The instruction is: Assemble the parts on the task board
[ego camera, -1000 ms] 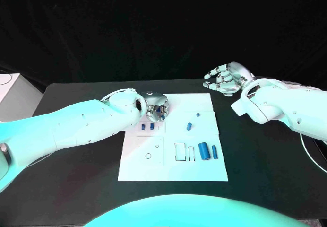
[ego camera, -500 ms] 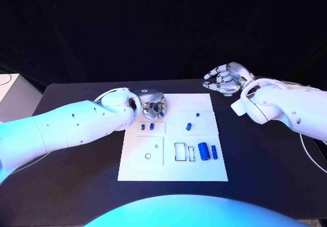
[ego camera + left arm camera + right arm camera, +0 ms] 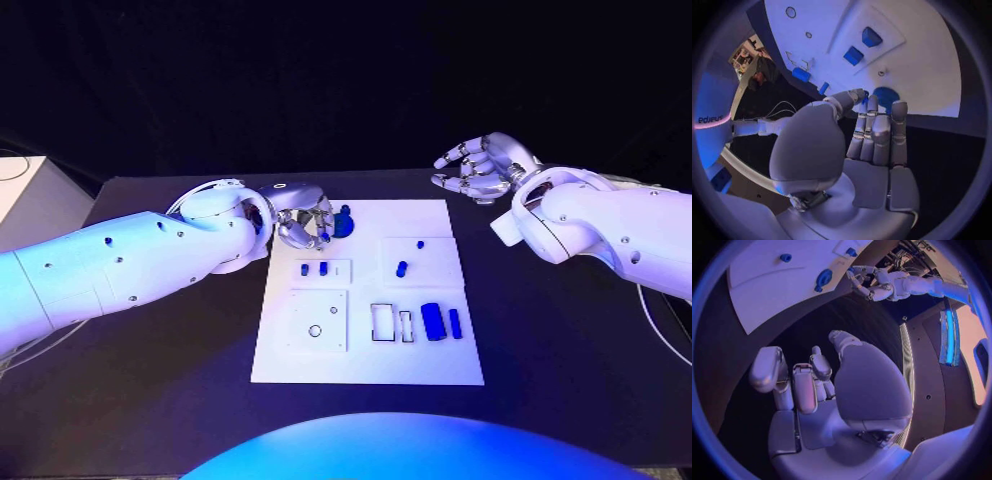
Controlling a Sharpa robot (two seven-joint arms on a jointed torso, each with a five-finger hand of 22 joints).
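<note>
Several blue parts are lying loose on the task board — left hand pinching one, right hand curled, holding nothing.

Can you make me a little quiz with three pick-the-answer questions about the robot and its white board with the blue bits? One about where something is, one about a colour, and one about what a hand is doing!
1. Where is the left hand?
A. at the far left corner of the task board
B. off the table
C. on the near edge of the board

2. What colour are the small parts, like the large cylinder?
A. red
B. blue
C. yellow

3. What is the right hand doing?
A. holding a part
B. pressing on the board
C. holding nothing, raised beyond the board's far right corner

Answers:
1. A, the head view shows it at the board's far left corner, by a blue part.
2. B, every piece on the white board looks blue.
3. C, its curled fingers have nothing between them.
</note>
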